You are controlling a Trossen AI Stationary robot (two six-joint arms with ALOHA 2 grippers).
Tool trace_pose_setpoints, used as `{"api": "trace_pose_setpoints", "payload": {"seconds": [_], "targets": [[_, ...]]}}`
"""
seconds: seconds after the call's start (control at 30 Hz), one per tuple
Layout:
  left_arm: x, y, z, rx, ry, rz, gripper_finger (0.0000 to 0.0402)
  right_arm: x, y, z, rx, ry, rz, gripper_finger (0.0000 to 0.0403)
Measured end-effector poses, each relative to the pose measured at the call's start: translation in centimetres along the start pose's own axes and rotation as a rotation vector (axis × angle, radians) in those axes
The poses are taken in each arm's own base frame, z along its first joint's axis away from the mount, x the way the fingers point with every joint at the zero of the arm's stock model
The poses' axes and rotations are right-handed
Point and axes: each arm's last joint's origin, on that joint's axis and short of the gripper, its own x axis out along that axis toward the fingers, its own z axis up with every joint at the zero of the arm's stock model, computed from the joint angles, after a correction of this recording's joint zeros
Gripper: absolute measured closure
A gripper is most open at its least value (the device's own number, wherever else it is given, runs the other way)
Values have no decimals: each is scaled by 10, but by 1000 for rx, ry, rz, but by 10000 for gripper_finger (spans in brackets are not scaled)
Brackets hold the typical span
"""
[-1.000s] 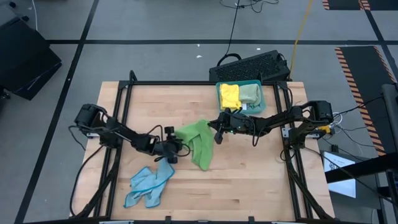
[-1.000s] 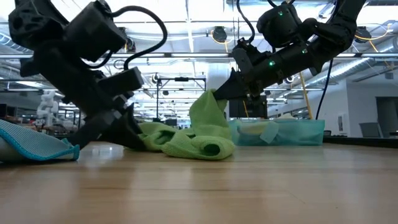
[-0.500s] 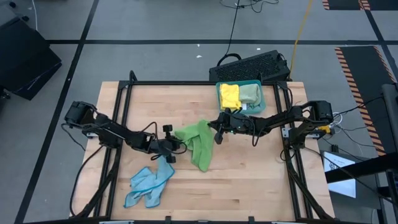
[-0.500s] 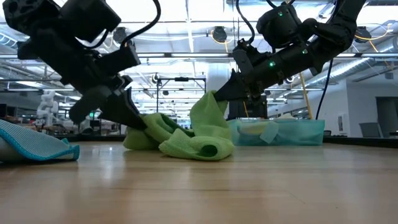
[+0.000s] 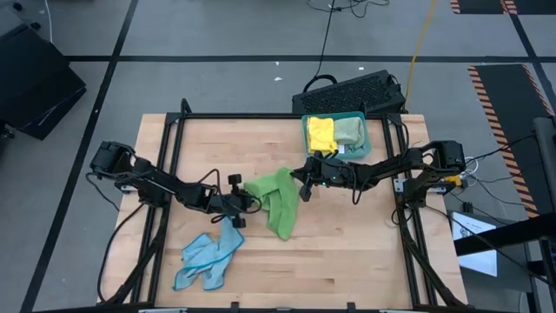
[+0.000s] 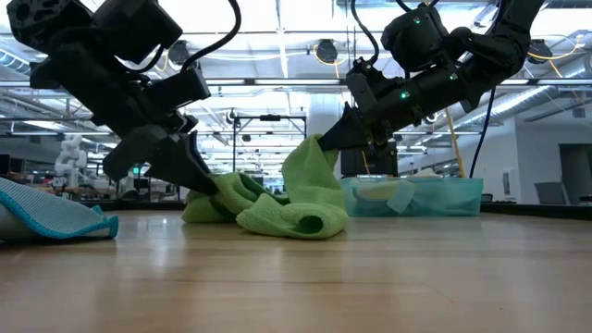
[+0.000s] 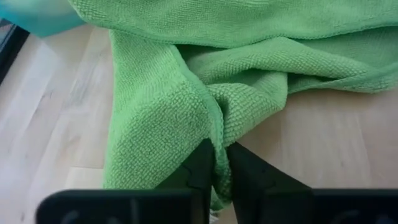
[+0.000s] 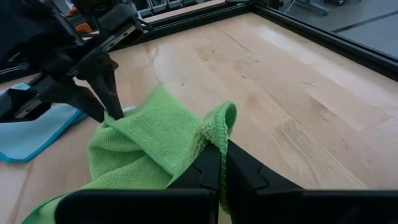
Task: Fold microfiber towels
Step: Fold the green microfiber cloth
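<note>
A bright green towel (image 5: 278, 204) lies crumpled at the table's middle, its lower folds (image 6: 291, 217) on the wood. My left gripper (image 5: 254, 205) is shut on the towel's left end. My right gripper (image 5: 298, 186) is shut on its raised far-right part. A light blue towel (image 5: 208, 256) lies bunched near the left front. A yellow towel (image 5: 321, 132) and a pale green towel (image 5: 349, 130) lie in the teal tray (image 5: 363, 139). My left gripper pinches a hemmed edge (image 7: 214, 130) at the green towel's left end between its two fingers. The fingers slant down from the table's left. That end is raised a little; the remainder lies slack on the table. My right gripper pinches a hemmed edge (image 8: 219, 127) at the towel's upper right between its two fingers. It comes from the table's right, slanting slightly down. The cloth rises to a peak (image 6: 310, 153) at the fingers and hangs slack to the table.
The teal tray stands at the far edge, right of centre. A black case stands beyond the far edge. Black frame rails (image 5: 169, 165) run along the table's sides. Bare wood (image 5: 347, 252) lies at the near right.
My left gripper has risen a little from the table, and the green towel's left end has come up with it and bunched. The towel's right part has stayed in place.
</note>
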Motion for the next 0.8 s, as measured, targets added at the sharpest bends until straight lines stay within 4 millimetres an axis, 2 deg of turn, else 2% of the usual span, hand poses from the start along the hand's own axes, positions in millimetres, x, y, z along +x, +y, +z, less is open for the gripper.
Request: {"api": "trace_pose_setpoints", "payload": {"seconds": [0.17,0.6,0.8], "targets": [[0,0,1,-79,-14,-8,369,0,0,0,0,0,0,397],[0,-2,2,-125,-14,-63,299,0,1,0,54,0,5,397],[-1,-4,3,-70,-24,-69,288,0,3,-1,56,1,9,397]]}}
